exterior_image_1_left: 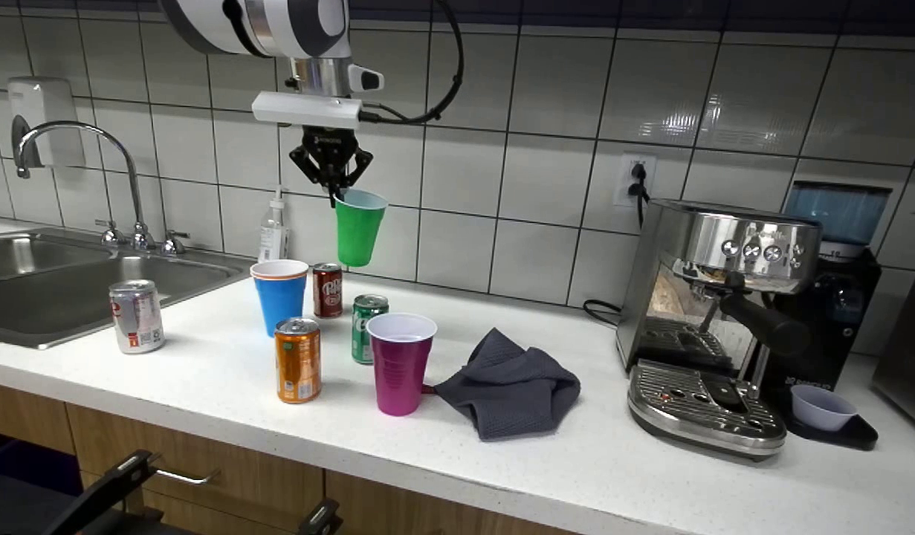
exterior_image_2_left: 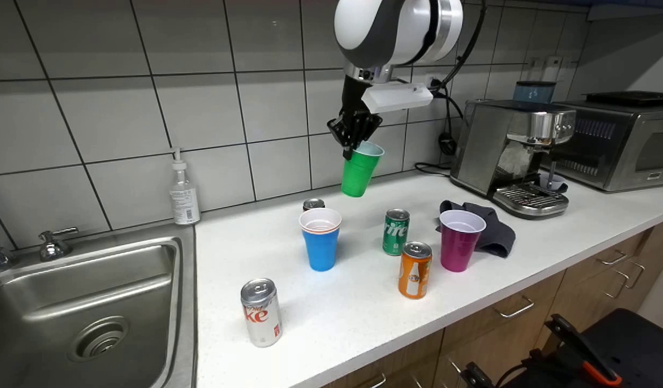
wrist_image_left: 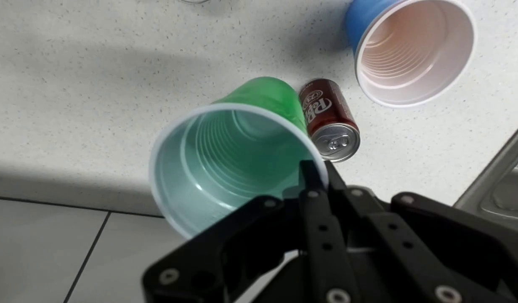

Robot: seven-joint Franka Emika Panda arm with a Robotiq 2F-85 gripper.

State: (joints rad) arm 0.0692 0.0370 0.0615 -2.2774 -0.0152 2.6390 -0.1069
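In an exterior view the blue cup (exterior_image_2_left: 321, 249) hid most of the maroon can (exterior_image_2_left: 313, 204), whose lettering and pull tab the wrist view bared. The gripper (wrist_image_left: 321, 172) pinched the white rim of the tilted green plastic cup (exterior_image_2_left: 358, 175), one finger inside, one outside, in the air toward the counter's (exterior_image_2_left: 229, 242) wall edge. Further right, nearer the front edge, the glossy purple cup (exterior_image_2_left: 459, 245) masked part of the crumpled grey cloth (exterior_image_2_left: 497, 234)
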